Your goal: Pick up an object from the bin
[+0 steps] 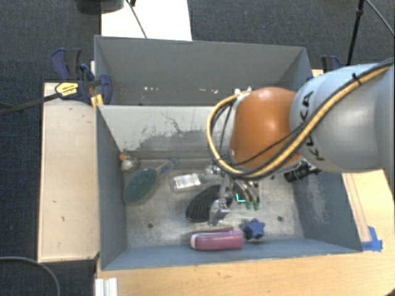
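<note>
The gripper (222, 209), its opening not discernible, was seen low over the middle of the bin (112, 165), with a black oval object (199, 207) lying just beside it toward the view's left, long axis slanted lower-left to upper-right.

Grey metal bin (117, 165), scuffed floor, several loose items.
Teal oval-headed brush (141, 185) at left; silvery packet (186, 181) mid-floor; black oval object (202, 206) beside it; mauve tube (216, 241) along front wall; blue star-shaped piece (253, 229) just right.
</note>
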{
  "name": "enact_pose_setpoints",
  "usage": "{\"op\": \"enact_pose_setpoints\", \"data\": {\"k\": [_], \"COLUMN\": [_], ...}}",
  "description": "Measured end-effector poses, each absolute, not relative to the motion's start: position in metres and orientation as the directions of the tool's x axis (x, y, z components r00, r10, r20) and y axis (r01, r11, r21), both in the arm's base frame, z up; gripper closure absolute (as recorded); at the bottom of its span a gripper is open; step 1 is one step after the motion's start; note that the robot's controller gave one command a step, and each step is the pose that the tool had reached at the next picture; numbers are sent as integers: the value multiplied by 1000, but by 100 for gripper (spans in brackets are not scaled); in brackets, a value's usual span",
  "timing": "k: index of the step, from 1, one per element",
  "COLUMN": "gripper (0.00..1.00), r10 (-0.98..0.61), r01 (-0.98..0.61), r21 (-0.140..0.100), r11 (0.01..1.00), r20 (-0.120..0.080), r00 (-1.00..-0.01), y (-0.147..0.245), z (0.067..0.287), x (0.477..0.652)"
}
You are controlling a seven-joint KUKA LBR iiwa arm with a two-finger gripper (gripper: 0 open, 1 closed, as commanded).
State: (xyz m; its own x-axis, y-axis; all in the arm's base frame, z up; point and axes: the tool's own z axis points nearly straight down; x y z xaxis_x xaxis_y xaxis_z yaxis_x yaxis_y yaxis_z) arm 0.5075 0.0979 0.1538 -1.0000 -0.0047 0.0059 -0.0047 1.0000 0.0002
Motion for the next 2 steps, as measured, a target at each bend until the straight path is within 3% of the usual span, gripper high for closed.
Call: {"op": "enact_pose_setpoints", "data": {"k": [1,2], "gripper": [0,100], "r10": [93,96], "r01": [93,96], "r21": [3,3], "r11": [996,995], "r20": [-6,-5], "r00": [-996,-995], "y": [80,81], "z": [78,81], "x": [513,512]}}
